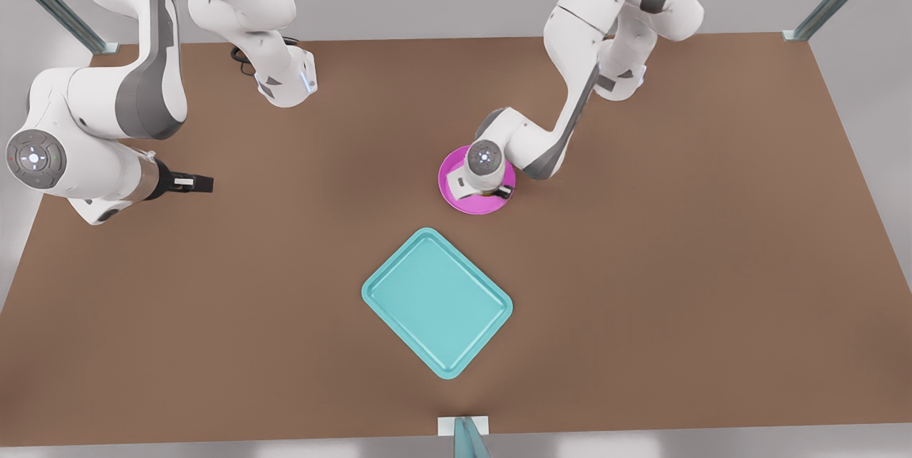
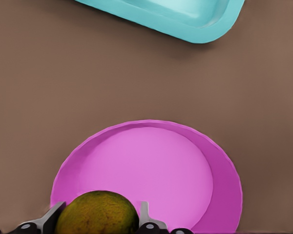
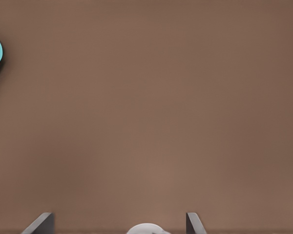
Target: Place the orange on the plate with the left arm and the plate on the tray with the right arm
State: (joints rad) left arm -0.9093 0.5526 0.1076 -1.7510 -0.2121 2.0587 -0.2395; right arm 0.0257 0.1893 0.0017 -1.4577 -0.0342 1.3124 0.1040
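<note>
We've got the left gripper [image 2: 98,225] over the plate [image 1: 456,203], fingers clamped on the orange [image 2: 97,213], just inside the rim. Orange looks firm, rough-skinned, prone to roll; grip it across the middle. Tray [image 1: 437,302] sits near the plate. Right gripper [image 1: 187,182] waits well clear, fingers spread, empty.
</note>
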